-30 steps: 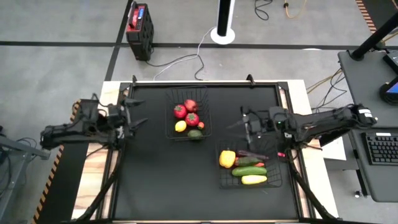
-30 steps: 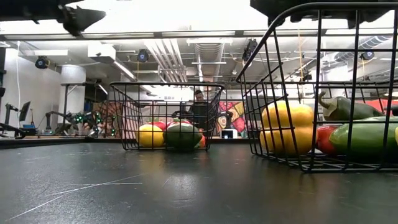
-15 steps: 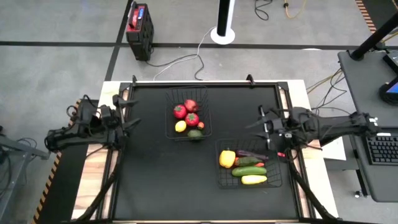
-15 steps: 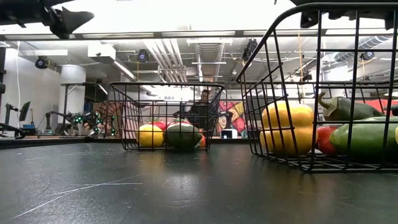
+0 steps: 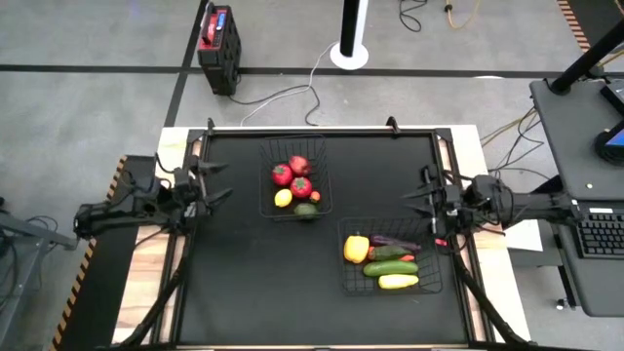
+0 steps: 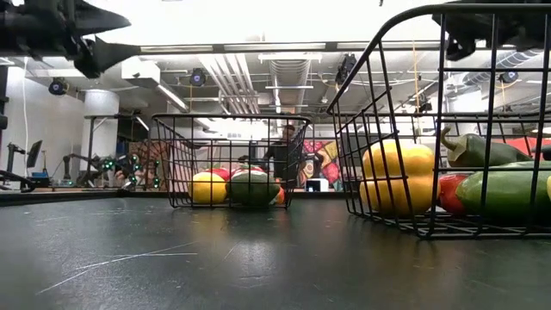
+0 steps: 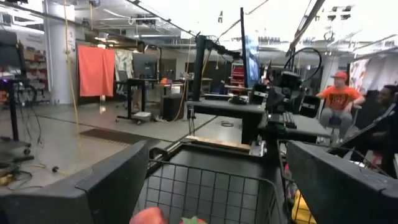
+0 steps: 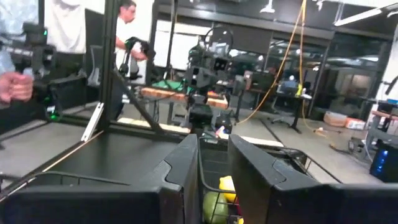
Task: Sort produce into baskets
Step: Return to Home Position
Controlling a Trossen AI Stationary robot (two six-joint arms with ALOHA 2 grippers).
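Note:
Two black wire baskets stand on the black mat. The far basket (image 5: pixel 264 181) holds red, yellow and green produce (image 5: pixel 295 181). The near right basket (image 5: pixel 442 255) holds a yellow pepper (image 5: pixel 356 248), a dark purple piece, green pieces (image 5: pixel 390 267) and a pale yellow piece. My left gripper (image 5: pixel 218 182) hangs open at the table's left edge, level, pointing toward the far basket. My right gripper (image 5: pixel 417 191) hangs at the right edge, beyond the near basket's far right corner. Its fingers (image 8: pixel 186 168) stand a narrow gap apart with nothing between them.
Bare mat (image 5: pixel 253 273) lies left of and in front of the baskets. In the low view the near basket (image 6: pixel 387 129) fills the right side and the far basket (image 6: pixel 232 164) stands mid-table. People show in the room beyond the table.
My right gripper has drawn back toward the table's right edge and sunk a little, away from the spot above the near basket's far side. My left gripper has sunk slightly at the left edge. The produce and both baskets have stayed put.

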